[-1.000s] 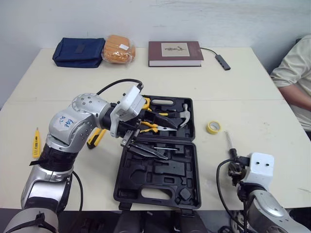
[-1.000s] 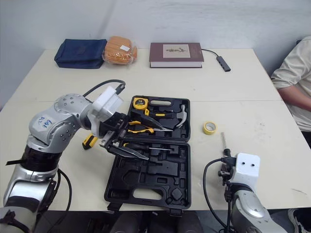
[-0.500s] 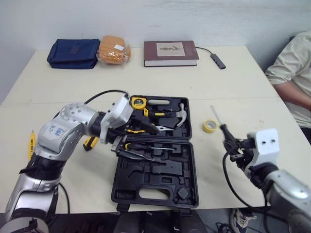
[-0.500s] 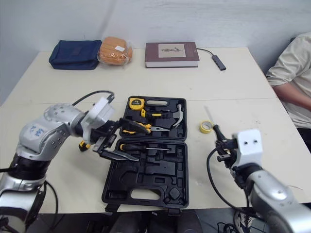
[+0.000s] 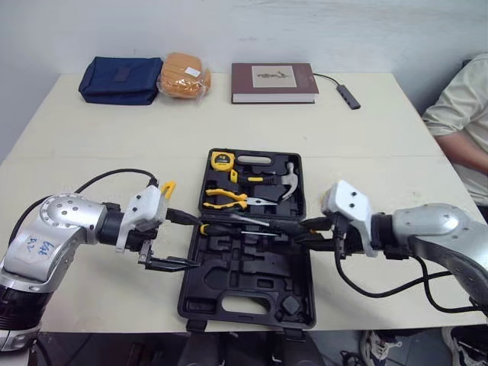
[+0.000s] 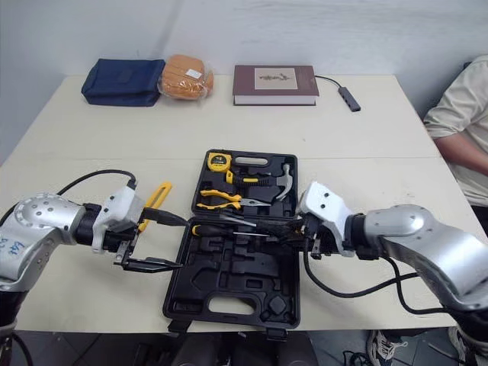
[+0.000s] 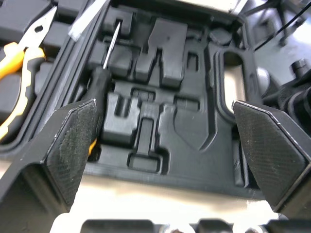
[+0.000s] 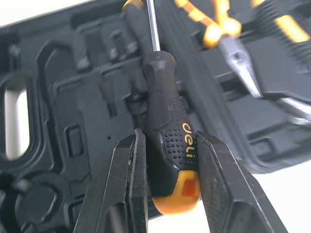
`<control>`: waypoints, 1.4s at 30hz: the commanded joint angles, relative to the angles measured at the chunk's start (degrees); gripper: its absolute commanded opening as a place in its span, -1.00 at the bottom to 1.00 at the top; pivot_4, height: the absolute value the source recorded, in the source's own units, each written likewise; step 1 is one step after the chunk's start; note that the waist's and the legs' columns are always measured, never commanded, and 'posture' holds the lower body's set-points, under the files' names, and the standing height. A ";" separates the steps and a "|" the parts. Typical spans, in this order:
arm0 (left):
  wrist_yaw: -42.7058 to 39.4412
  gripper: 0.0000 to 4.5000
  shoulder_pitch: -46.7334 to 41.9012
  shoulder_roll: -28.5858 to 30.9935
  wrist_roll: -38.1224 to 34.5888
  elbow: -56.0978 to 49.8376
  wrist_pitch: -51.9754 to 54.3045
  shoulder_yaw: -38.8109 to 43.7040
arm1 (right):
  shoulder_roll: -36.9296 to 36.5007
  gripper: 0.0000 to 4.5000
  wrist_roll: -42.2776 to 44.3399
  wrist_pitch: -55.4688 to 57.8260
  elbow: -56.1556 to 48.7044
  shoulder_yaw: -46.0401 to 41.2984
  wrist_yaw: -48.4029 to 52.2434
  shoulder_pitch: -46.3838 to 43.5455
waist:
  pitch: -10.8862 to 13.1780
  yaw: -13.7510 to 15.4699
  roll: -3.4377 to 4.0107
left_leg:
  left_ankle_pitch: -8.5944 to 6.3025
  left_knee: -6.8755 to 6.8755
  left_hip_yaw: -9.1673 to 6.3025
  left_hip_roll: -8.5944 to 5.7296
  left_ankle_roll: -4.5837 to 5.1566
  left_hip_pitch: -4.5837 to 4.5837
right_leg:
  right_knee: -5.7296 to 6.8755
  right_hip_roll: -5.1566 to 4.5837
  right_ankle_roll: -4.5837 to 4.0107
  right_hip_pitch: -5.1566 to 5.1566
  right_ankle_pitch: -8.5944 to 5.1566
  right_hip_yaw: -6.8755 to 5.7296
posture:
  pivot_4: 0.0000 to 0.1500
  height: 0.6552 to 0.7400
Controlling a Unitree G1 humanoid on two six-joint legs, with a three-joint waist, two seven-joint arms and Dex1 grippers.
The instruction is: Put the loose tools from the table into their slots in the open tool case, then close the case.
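So our right pincer point(image 8: 169, 145) was clamped snug on the Deli screwdriver point(image 8: 163, 107), gripping the dimpled black handle just above the orange butt cap. We had it low over the near half of the open tool case point(image 5: 259, 267), coming in from 3 o'clock with the shaft aimed at 9. We'd call it light and stiff. It's grippy on that rubbery handle and slick on the thin steel shaft, so the handle was the spot to hold. Our left pincer point(image 5: 191, 242) was spread wide with nothing in it, over the counter point(image 5: 99, 145) at the case's 9 o'clock edge.
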 commanded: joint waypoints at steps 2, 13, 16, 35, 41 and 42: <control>2.21 1.00 0.60 0.07 0.17 -3.31 -0.58 1.62 | 2.01 -0.55 -6.39 -4.09 3.59 6.04 3.83 -5.01 | 0.00 -0.17 0.00 | 0.00 0.01 0.01 0.00 -0.01 0.01 | 0.01 0.00 0.00 -0.01 0.00 0.00 | 1.00 1.00; 3.23 1.00 -1.10 -1.12 0.58 -3.18 -0.61 -1.08 | 4.24 -0.55 -12.09 -5.62 5.30 10.35 7.93 -4.60 | 0.00 -0.45 0.00 | 0.01 0.05 0.00 0.00 -0.05 0.00 | 0.09 0.00 0.00 -0.01 0.00 -0.10 | 1.00 1.00; 2.56 1.00 -1.24 -0.77 0.65 -2.95 -0.95 -1.35 | 4.67 -0.55 -13.14 -5.40 5.35 10.30 7.89 -4.26 | 0.00 -0.45 0.00 | 0.01 0.04 0.00 0.00 -0.05 0.00 | 0.09 0.00 0.00 -0.01 0.00 -0.11 | 1.00 1.00; 0.85 1.00 -3.26 -2.26 1.50 -1.78 -1.78 -3.32 | 6.69 0.56 -12.13 -2.70 1.70 5.95 7.44 -3.88 | 0.00 -0.44 0.00 | 0.02 0.07 0.00 -0.01 -0.07 0.00 | 0.13 0.00 0.01 0.00 0.00 -0.13 | 1.00 1.00; 0.54 1.00 -2.85 -2.84 0.73 -1.80 -1.56 -3.22 | 13.71 0.98 -10.26 -10.02 3.14 1.80 5.56 -0.53 | 0.00 -0.47 0.00 | 0.03 0.06 0.00 0.00 -0.09 0.00 | 0.17 0.01 0.01 0.00 0.01 -0.16 | 1.00 1.00; 0.58 1.00 -2.91 -3.02 0.73 -1.74 -1.61 -3.23 | 15.62 0.98 -10.66 -12.92 4.83 1.76 5.63 0.78 | -0.02 -0.46 -0.04 | 0.04 0.05 -0.02 0.00 -0.10 0.00 | 0.19 0.02 0.01 0.01 0.01 -0.17 | 1.00 1.00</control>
